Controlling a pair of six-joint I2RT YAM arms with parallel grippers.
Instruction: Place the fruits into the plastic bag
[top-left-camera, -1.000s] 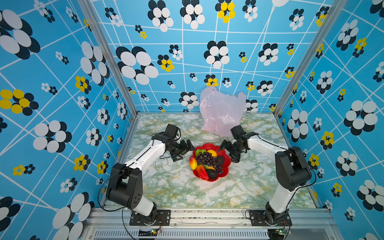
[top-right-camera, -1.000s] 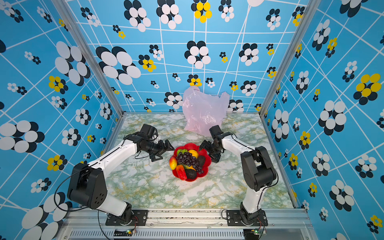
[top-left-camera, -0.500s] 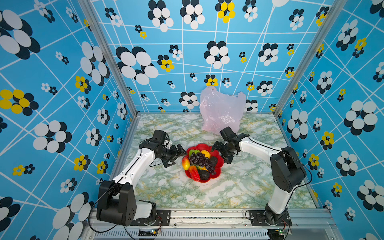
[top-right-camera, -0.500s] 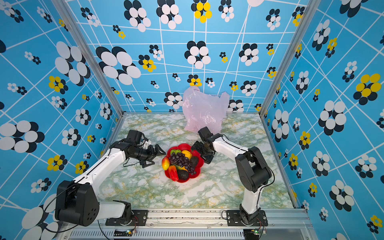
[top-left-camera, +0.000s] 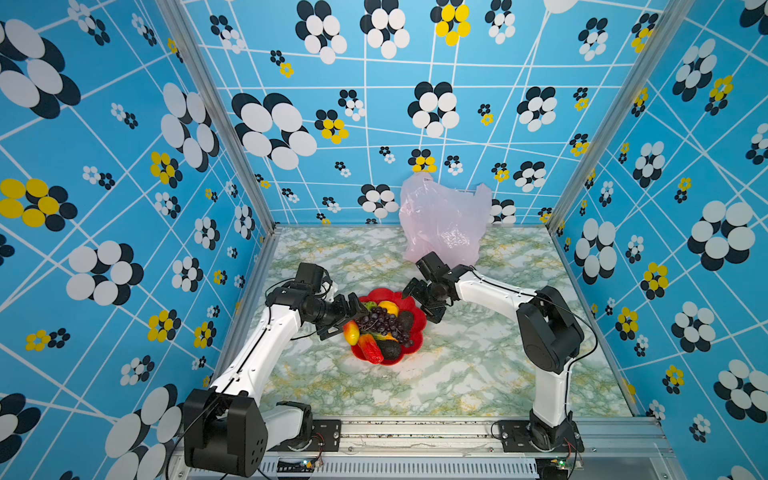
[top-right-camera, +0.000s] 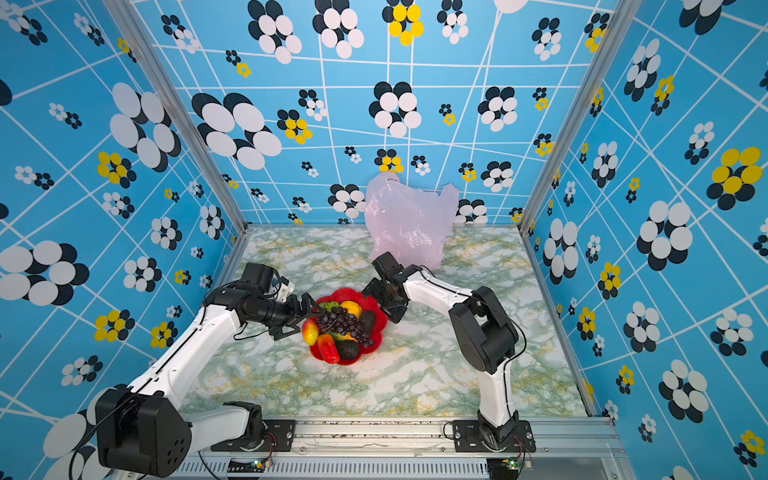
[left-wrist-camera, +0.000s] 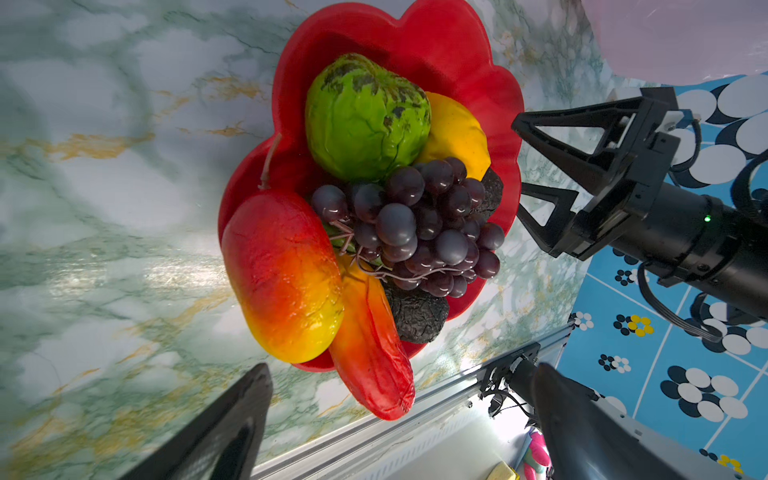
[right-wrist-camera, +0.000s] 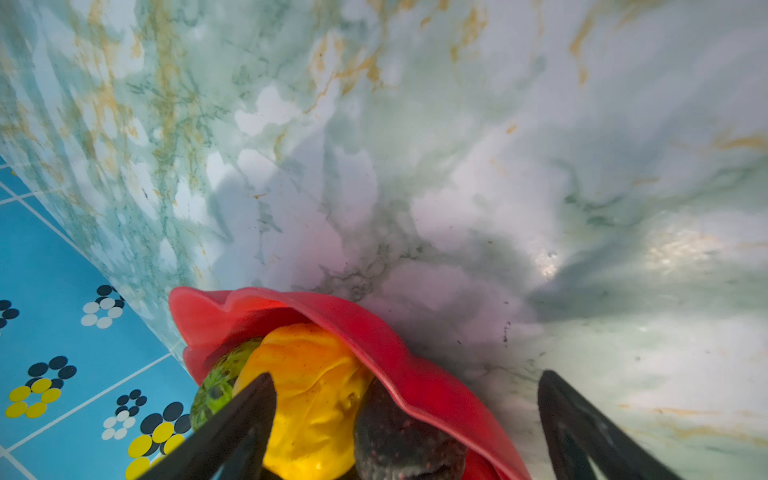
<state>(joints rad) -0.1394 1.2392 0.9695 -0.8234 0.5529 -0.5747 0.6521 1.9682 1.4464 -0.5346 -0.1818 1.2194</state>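
Observation:
The fruits lie heaped in a red flower-shaped dish (top-left-camera: 417, 344) (top-right-camera: 345, 294) at mid-table: purple grapes (top-left-camera: 382, 322) (left-wrist-camera: 419, 224), a red-yellow mango (top-left-camera: 351, 331) (left-wrist-camera: 286, 274), a green one (left-wrist-camera: 365, 116), a yellow one (left-wrist-camera: 455, 133) (right-wrist-camera: 307, 395), a red-orange oblong (left-wrist-camera: 370, 345) and a dark avocado (left-wrist-camera: 415, 311). The pale pink plastic bag (top-left-camera: 444, 220) (top-right-camera: 407, 220) stands crumpled against the back wall. My left gripper (top-left-camera: 343, 318) (left-wrist-camera: 401, 368) is open at the dish's left side, beside the mango. My right gripper (top-left-camera: 419, 301) (right-wrist-camera: 405, 376) is open, straddling the dish's far right rim.
The marbled tabletop (top-left-camera: 457, 374) is boxed in by blue flowered walls on three sides. A metal rail (top-left-camera: 415, 428) runs along the front edge. The right arm's forearm (top-left-camera: 486, 291) passes just in front of the bag.
The dish has slid left across the table. Both grippers moved left with it, the right one staying at its rim and the left arm drawing back. Both stayed open.

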